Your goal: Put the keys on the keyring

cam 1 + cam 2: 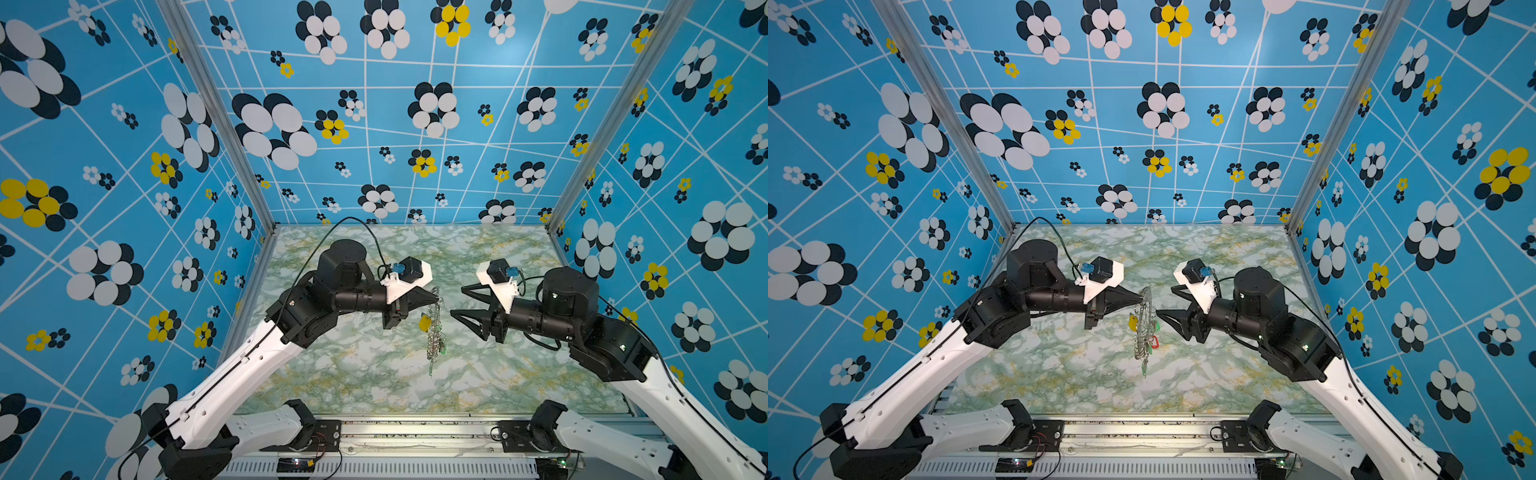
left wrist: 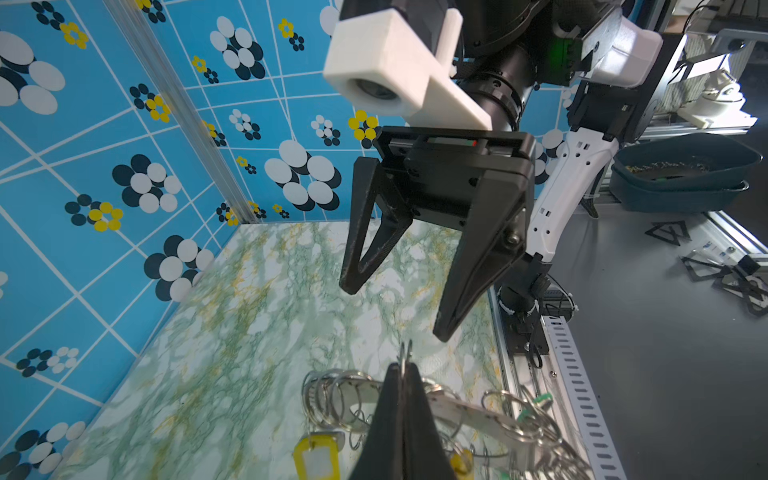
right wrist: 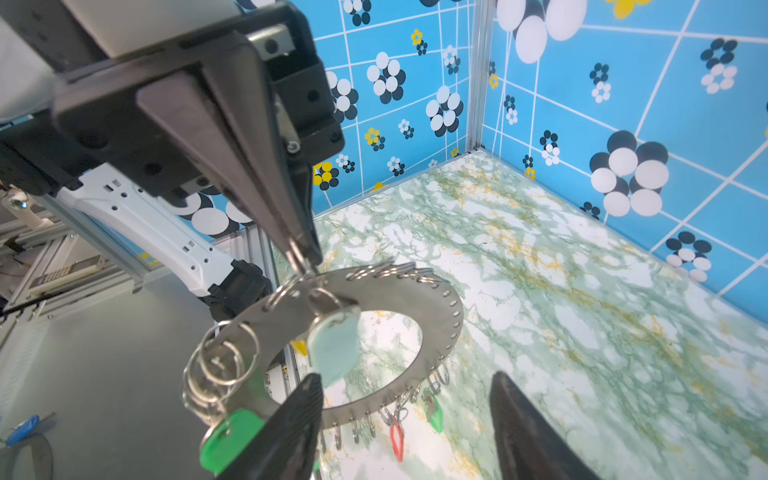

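The keyring [image 1: 435, 328] [image 1: 1144, 332], a flat grey disc fringed with wire loops, hangs edge-on above the middle of the table in both top views. My left gripper [image 1: 437, 296] [image 1: 1143, 297] [image 2: 402, 368] is shut on a wire loop at its upper rim [image 3: 419, 291]. Keys hang from its loops with a yellow tag [image 2: 318, 455], a pale mint tag [image 3: 334, 345], a green tag [image 3: 230, 432] and a red tag [image 3: 397, 436]. My right gripper [image 1: 457, 300] [image 1: 1165, 300] [image 3: 405, 380] stands open just right of the ring, holding nothing.
The marble-patterned table [image 1: 374, 374] is walled in blue flowered panels at the back and both sides. A metal rail [image 1: 415, 430] with both arm bases runs along the front edge. Dark blue bins [image 2: 681, 174] sit outside the cell.
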You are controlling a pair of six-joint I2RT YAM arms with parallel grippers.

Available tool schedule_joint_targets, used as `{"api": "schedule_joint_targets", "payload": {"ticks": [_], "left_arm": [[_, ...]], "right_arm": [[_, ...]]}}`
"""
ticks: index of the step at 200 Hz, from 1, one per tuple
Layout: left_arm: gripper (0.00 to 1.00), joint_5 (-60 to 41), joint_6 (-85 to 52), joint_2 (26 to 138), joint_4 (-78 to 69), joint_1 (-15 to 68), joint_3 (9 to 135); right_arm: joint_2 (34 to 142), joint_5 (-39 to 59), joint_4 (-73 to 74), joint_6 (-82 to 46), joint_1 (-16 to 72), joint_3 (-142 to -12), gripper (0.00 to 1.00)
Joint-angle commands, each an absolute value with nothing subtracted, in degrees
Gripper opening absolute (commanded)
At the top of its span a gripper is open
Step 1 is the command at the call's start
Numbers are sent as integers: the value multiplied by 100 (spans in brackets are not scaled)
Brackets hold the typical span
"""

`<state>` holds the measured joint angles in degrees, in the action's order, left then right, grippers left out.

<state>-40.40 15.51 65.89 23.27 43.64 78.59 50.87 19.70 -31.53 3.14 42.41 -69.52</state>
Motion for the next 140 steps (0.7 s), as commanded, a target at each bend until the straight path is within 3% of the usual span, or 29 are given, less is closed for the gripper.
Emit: {"api": "schedule_joint_targets", "payload": {"ticks": [1, 30, 57, 91, 140], "left_arm": [[0, -4599, 1041, 6548, 1398, 4272, 7737], [0, -4709, 951, 6609, 1277, 4252, 7694], [0, -4764, 857, 6633, 1115, 4248, 7631], [0, -4770, 878, 6667, 1151, 4260, 7619], [0, -4750, 940, 6700, 1178, 4254, 7619]], "right_arm": [[5058, 2305, -3268, 478, 4202, -7119, 73], [5050, 2495, -3177, 607, 4198, -7154, 76], [5114, 2642, -2910, 561, 4197, -7093, 72], [5236, 3005, -2631, 399, 4099, -7163, 49], [5277, 3317, -2271, 144, 4001, -7089, 31]]}}
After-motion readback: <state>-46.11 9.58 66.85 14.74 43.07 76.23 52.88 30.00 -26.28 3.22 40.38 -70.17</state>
